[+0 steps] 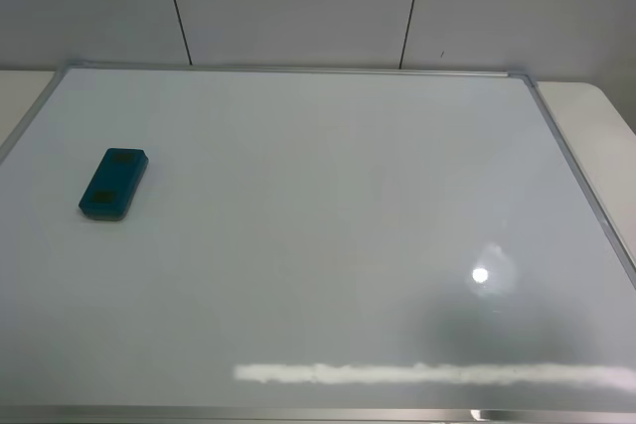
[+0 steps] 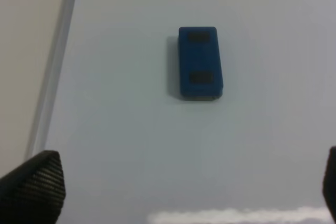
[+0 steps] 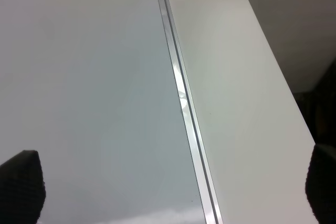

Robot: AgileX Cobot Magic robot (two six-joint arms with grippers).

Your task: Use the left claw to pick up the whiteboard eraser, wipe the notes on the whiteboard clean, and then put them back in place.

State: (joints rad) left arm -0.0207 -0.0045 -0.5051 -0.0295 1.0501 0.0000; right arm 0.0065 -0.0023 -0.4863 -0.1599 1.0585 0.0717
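The teal-blue whiteboard eraser (image 1: pixel 112 184) lies flat on the left part of the whiteboard (image 1: pixel 328 206). It also shows in the left wrist view (image 2: pixel 199 62), with two darker patches on top. My left gripper (image 2: pixel 181 192) is open and empty, hovering above the board at some distance from the eraser, its fingertips (image 2: pixel 32 187) spread wide. My right gripper (image 3: pixel 172 187) is open and empty over the board's right frame. No red notes show on the board in any view. Neither arm shows in the exterior high view.
The whiteboard's silver frame (image 3: pixel 184 103) runs beside a strip of white table (image 3: pixel 236 103) on the right. The frame also shows by the eraser's side (image 2: pixel 52 77). A light glare spot (image 1: pixel 480 274) and a bright streak (image 1: pixel 427 374) reflect off the board.
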